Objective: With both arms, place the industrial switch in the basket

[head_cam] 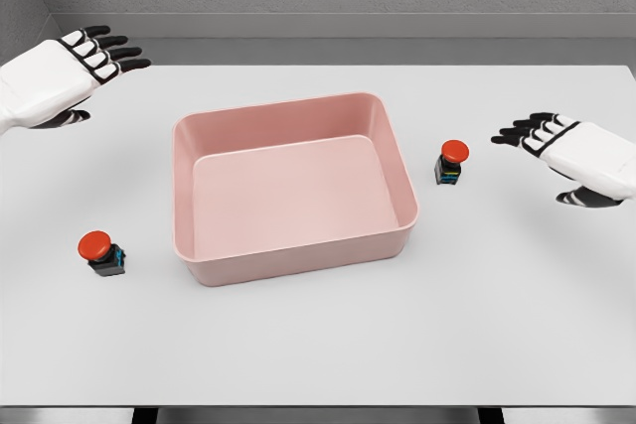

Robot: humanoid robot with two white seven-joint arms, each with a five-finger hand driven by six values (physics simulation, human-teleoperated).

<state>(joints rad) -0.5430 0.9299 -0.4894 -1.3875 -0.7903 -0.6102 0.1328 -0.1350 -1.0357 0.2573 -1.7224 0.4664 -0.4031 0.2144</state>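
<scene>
Grey walls rise behind your work surface, a smooth, matte white table (318, 345) that fills most of the head view. No brand, label or writing is readable on anything you see.

You have two industrial switches before you. Each is a small, boxy black body with a blue and yellowish detail on its side, topped by a round red mushroom-shaped button. One switch (451, 162) stands upright just ahead of the fingertips of your right hand (576, 151), between those fingers and the basket, close to the basket's right wall but apart from it. The other switch (101, 252) stands well below and away from the fingertips of your left hand (60, 76), near the basket's lower left corner, not touching it.

The pink basket (390, 146) is a shallow rectangular tub with rounded corners, a smooth plastic-looking finish and a flat floor. It sits in the middle of the table, between both hands, turned slightly askew.

Your left hand hovers at the upper left, white shell with black finger joints, fingers extended and slightly apart, holding nothing. Your right hand comes in from the right edge, fingers likewise stretched out and spread toward the nearer switch, holding nothing and not touching it.
</scene>
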